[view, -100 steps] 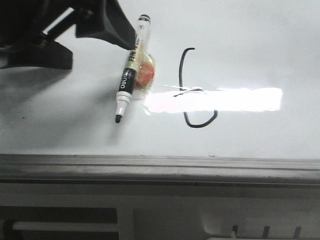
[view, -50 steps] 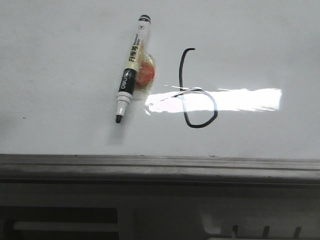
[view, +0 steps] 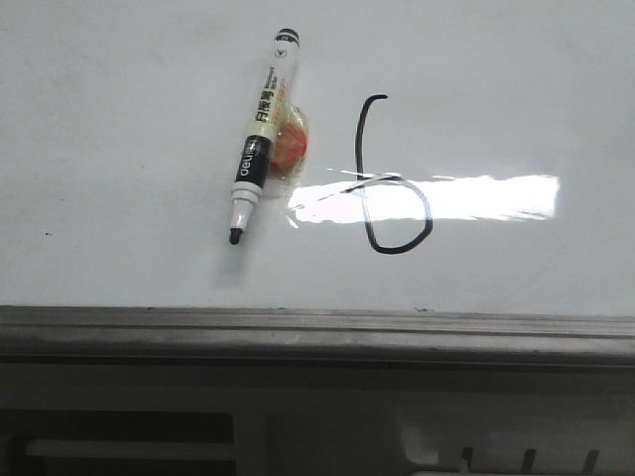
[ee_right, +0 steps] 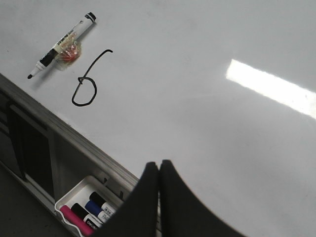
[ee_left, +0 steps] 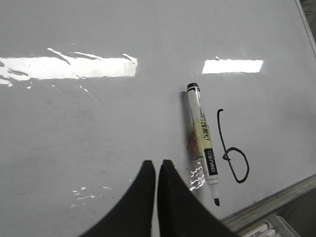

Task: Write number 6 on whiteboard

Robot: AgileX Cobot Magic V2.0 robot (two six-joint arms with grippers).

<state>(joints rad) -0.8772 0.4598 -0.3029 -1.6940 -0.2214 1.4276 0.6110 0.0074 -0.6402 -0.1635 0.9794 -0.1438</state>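
Overhead light, bright. Rectangular glare on the whiteboard (view: 149, 89) washes out part of the number 6 (view: 392, 213) in front view. Marker (view: 260, 134) casts a soft shadow. Wrist views greyer; fingers near-silhouette.

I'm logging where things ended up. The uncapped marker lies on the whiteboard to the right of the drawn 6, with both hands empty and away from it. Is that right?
Not quite: in the front view the marker lies to the left of the number 6, not the right. The rest holds: it is uncapped, flat on the whiteboard, and the left hand and right hand are shut, empty and away from it.
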